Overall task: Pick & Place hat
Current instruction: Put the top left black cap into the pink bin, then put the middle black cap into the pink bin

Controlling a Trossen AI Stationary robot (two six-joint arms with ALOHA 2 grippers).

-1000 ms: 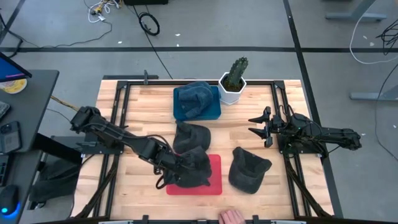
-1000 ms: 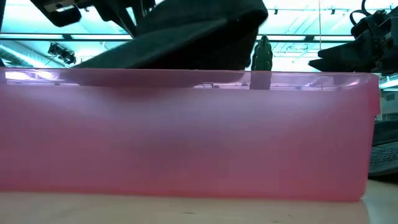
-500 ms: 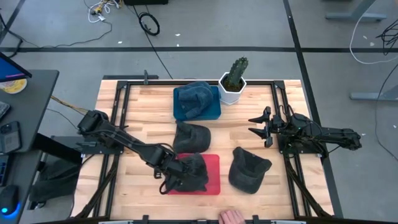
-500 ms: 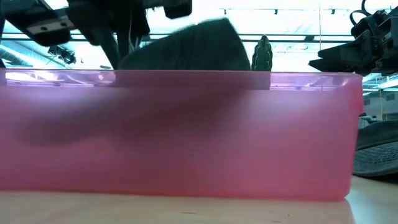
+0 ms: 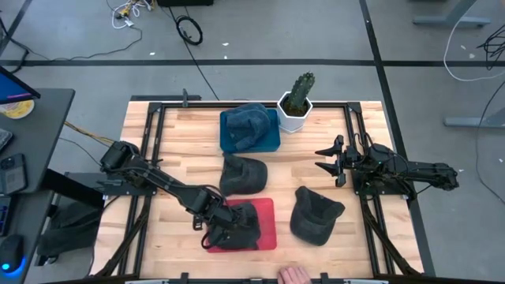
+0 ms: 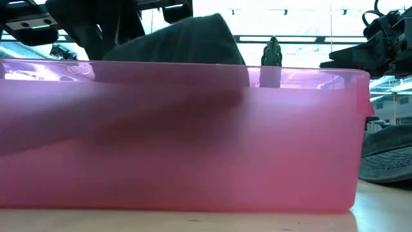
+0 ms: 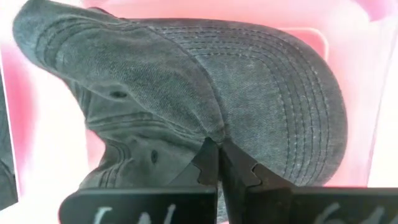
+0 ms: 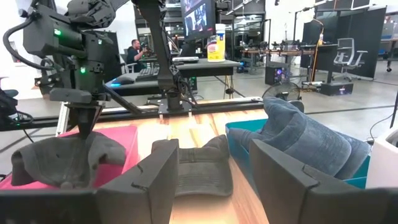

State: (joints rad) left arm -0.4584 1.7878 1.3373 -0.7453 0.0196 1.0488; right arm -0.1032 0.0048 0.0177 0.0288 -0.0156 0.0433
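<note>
Four hats are laid out on a wooden table, seen from above. Nearest the front edge, a red bin (image 5: 268, 225) is set, and into it a dark grey hat (image 5: 237, 227) is being lowered by the left gripper (image 5: 218, 233). The claw is pinched together on the hat's fabric, where crown meets brim, as shown in the left wrist view (image 7: 217, 165). The hat is judged to be resting inside the bin or nearly so; the placing step appears to be in hand. The next move is judged to call for the claw to be parted so the hat is let go, then lifted clear.

Just beside the bin, toward the front right corner, a second dark hat (image 5: 316, 214) is laid. Behind the bin, mid-table, a third dark hat (image 5: 242, 173) is seen. At the right edge the right gripper (image 5: 327, 160) is held idle, claw spread apart and empty. Farthest, at the back edge, a blue hat (image 5: 246, 125) is placed in a blue bin (image 5: 272, 142), with a potted cactus (image 5: 297, 101) beside it.
</note>
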